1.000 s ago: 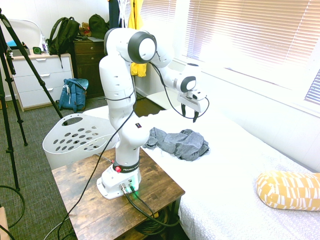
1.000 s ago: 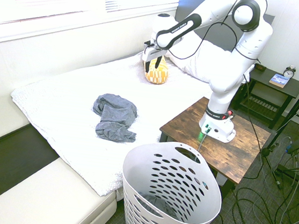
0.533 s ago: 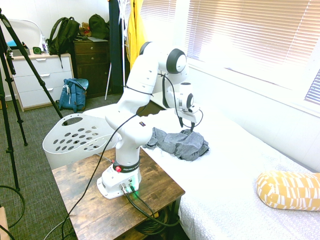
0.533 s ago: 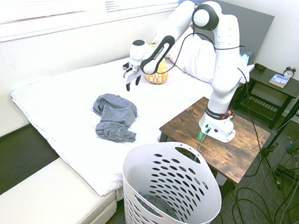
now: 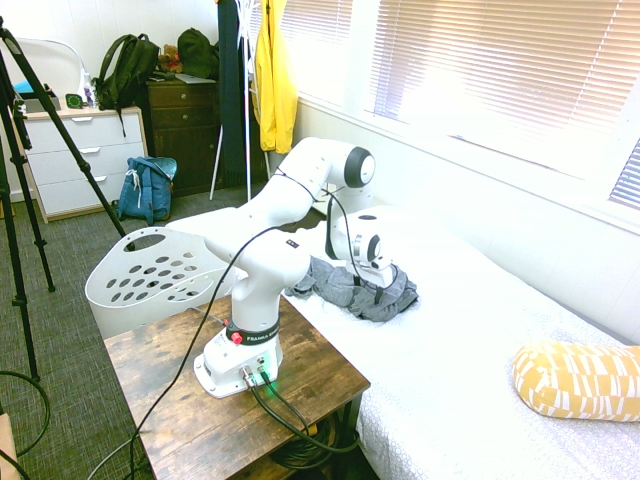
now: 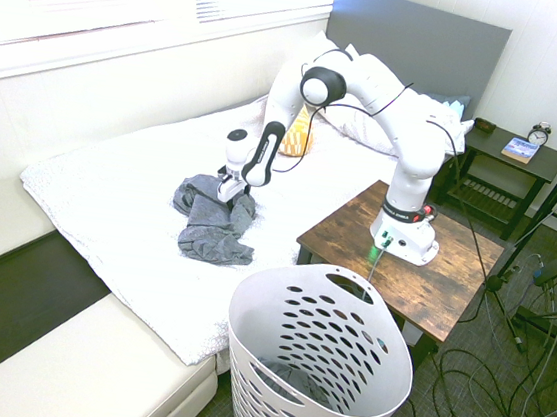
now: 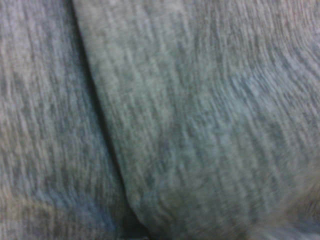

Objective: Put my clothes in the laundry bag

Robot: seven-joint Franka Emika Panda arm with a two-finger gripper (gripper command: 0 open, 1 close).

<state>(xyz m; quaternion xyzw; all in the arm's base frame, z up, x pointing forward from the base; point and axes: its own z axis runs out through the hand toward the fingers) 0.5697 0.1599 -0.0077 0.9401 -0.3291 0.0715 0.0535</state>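
A crumpled pile of grey clothes [image 5: 340, 285] [image 6: 210, 236] lies on the white bed [image 5: 480, 330] [image 6: 110, 189]. My gripper [image 5: 381, 291] [image 6: 228, 192] points down at the top of the pile, its fingertips sunk into the folds, open, with nothing lifted. The wrist view is filled by grey ribbed fabric [image 7: 200, 125] from very close. The laundry bag [image 5: 150, 270] [image 6: 317, 354], a white basket with oval holes, stands on the floor by the foot corner of the bed; some grey cloth [image 6: 289, 379] lies at its bottom.
A wooden side table [image 5: 310, 385] [image 6: 452, 279] stands beside the bed, next to the basket. A yellow patterned pillow [image 5: 580, 378] [image 6: 296, 142] lies near the head of the bed. A blue backpack [image 5: 147, 188] leans by a white dresser [image 5: 80, 160].
The arm has swung from high over the bed down onto the grey pile. The gripper stayed open throughout, and the clothes have not moved.
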